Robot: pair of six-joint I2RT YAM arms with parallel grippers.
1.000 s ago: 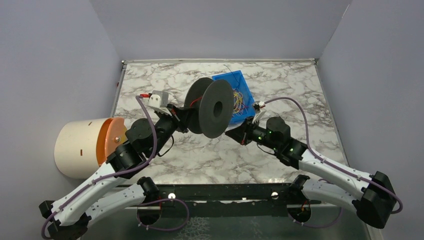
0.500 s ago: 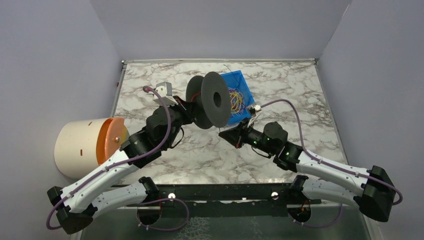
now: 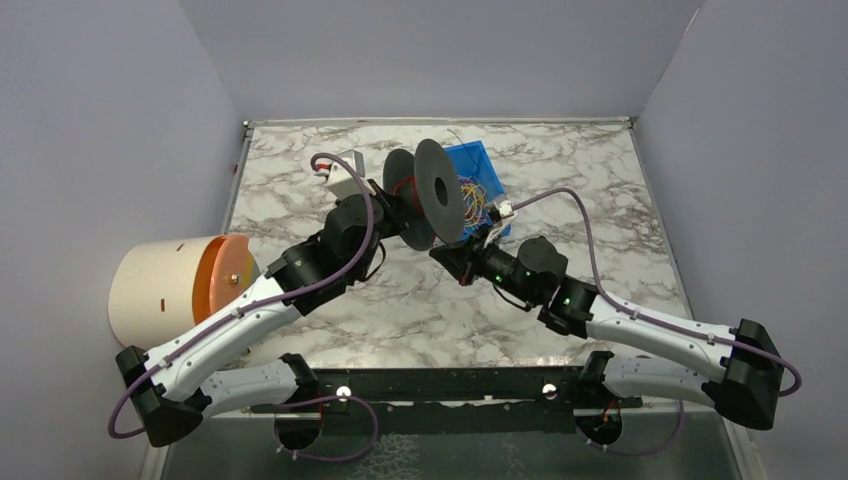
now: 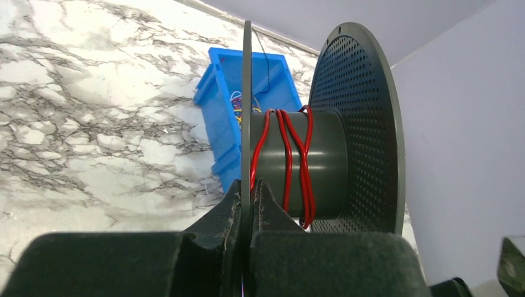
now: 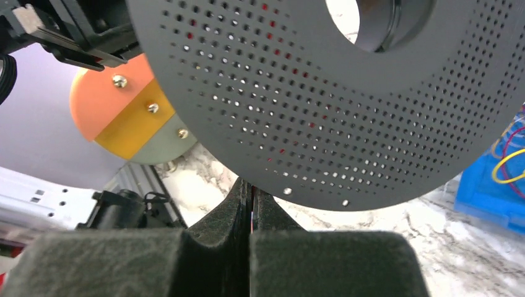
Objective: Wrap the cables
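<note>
Table: white and grey marbled top [image 3: 300,170], with plain pale walls on three sides.
Spool: a black spool [image 3: 428,195] with two perforated round sides hangs above the middle of the table, its axis roughly level.
Bin: a blue bin [image 3: 470,160] sits on the table at 3 o'clock from the spool, partly hidden behind the spool's right side.
Drum: a cream drum [image 3: 165,295] lies on its side at 8 o'clock from the spool, off the table's left edge. Its round face is orange, yellow and grey-green, with three screws [image 5: 148,108].
Hoses: mauve hoses [image 3: 570,200] loop along both arms.
In the way: from the right wrist, the spool's near side [image 5: 322,93] fills most of the view and hides the core.
Left pincer: the left gripper [image 4: 247,189] is clamped tight on the thin rim of the spool's left side, at 9 o'clock of the spool from above.
Right pincer: the right gripper [image 5: 251,185] is closed, with a thin red strand showing in the seam between its pads. It sits just under the spool's rim, at 5 o'clock from above.
Red cable: the red cable [image 4: 285,154] makes a few crossing turns round the core, just beyond the left pincer.
Cables: the loose yellow, red and purple cables [image 3: 475,200] lie tangled in the bin, at 12 o'clock from the right pincer.
</note>
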